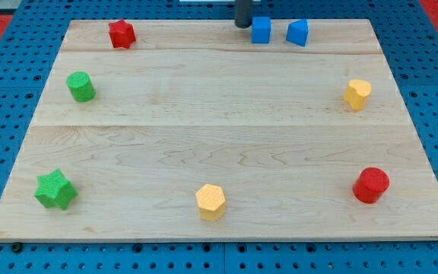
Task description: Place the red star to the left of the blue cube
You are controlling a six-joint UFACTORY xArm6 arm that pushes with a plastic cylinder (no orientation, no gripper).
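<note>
Your tip (pixel 242 25), a bare rod holding nothing, seems to touch the blue cube's (pixel 261 30) left side, with the red star (pixel 121 33) far left.

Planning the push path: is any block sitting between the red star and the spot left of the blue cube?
No block is in the way, but my tip stands just left of the blue cube, right where the red star must go.

my tip (pixel 242 25) just left of blue cube (pixel 261 30), red star (pixel 121 34) far left
</note>
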